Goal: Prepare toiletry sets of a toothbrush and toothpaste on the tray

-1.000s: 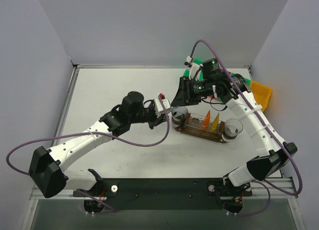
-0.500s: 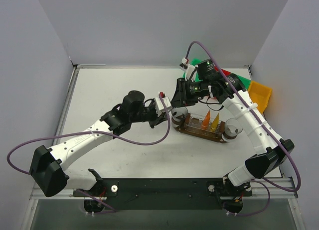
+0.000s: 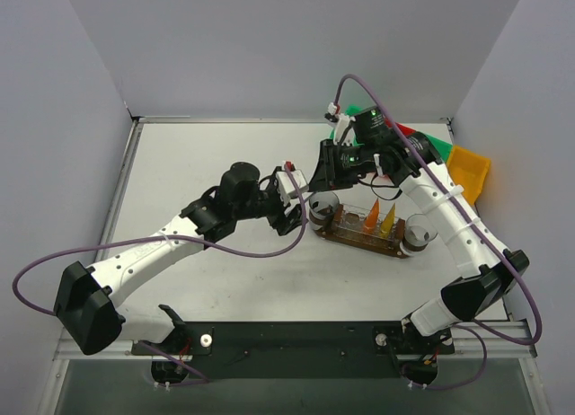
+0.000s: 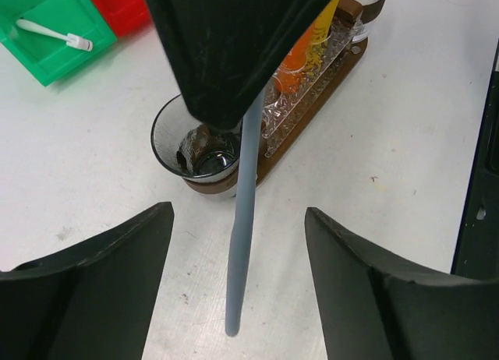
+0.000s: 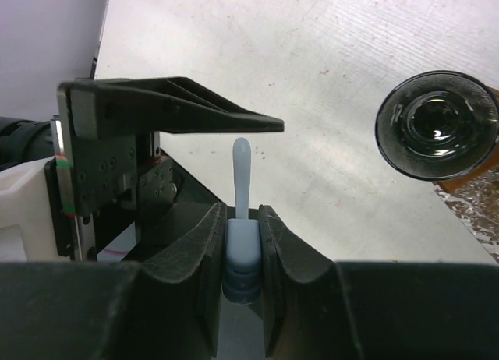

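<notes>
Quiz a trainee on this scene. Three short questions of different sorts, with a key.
1. True or false: the left tool is shut on the toothbrush.
2. The right tool: A) is shut on the toothbrush B) hangs open and empty C) is out of every view.
3. Fill in: the clear cup at the tray's end nearest the toothbrush is ____.
Key: 1 false, its fingers stand apart on either side of the handle; 2 A; 3 empty.

Right gripper (image 3: 322, 171) hovered over clear cup (image 3: 323, 206) at tray (image 3: 356, 239) left end; left gripper (image 3: 295, 202) just beside. Orange tube (image 3: 370, 216), yellow tube (image 3: 388, 221) stood mid-tray.
</notes>
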You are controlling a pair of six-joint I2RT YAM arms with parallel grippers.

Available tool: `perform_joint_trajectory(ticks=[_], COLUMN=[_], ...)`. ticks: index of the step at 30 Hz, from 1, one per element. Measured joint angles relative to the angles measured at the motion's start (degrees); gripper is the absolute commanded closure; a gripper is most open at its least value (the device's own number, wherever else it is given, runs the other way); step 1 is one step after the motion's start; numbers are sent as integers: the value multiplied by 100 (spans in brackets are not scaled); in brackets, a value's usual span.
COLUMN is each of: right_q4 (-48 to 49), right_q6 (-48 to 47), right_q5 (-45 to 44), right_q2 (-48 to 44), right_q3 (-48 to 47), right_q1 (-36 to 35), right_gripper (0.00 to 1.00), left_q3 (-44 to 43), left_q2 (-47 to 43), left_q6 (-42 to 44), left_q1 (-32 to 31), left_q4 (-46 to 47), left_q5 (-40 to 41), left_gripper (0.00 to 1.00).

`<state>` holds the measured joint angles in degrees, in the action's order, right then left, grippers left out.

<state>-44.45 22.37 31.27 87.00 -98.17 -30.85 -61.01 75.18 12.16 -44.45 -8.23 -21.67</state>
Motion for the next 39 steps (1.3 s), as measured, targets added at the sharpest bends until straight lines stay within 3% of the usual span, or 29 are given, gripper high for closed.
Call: perform_joint_trajectory(ticks=[11,22,39], right_q4=[-326,-1038,-1403], right_q6=[-153,-516,-1045], right_q5=[-1075,-2138,-2905], right_q2=[-361,-1019,-577], right_q3=[-155,-461,-229], right_q1=[103,953,605], right_gripper=[100,100,100], left_q3=[0,66,72], left_q2=[-24,-389,-332], left_q6=[-538,-1768,-2190], left_q1=[184,1379,1648], left_q4=[179,431,186], left_q5=[286,525,992], left_gripper=[16,16,16])
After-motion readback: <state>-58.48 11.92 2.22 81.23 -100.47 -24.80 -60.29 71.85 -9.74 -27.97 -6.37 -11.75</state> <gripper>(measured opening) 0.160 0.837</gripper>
